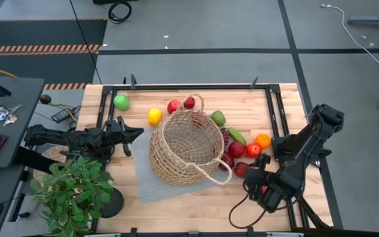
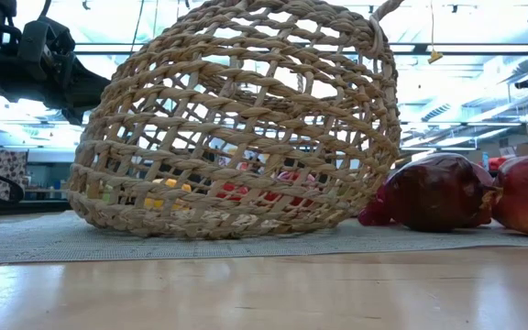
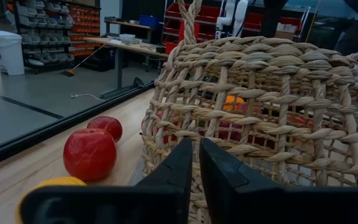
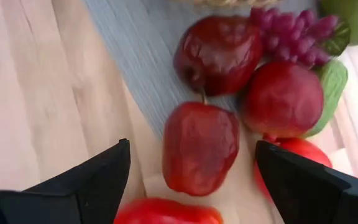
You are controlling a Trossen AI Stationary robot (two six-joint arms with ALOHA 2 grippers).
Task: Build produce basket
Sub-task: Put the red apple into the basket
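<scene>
Wicker basket (image 1: 187,147) sits upright at mid-desk on the grey mat (image 1: 151,187), its mouth facing up; our left tool (image 1: 134,132) is pinched closed; our right tool (image 4: 188,180) gapes wide over a red apple (image 4: 200,147).

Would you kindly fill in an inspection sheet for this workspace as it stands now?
Surface: wooden table with a grey mat under the basket.
Job's things: wicker basket is empty; the produce all lies outside it, a green apple, a lemon, red apples behind it, and a cluster including an orange to its right.
Clutter: potted plant at the table's front left corner.
Grippers: left gripper shut, beside the basket; right gripper open above a dark red fruit.
Cables: black cable looped near the right arm.
Surroundings: keys on a side desk.
</scene>
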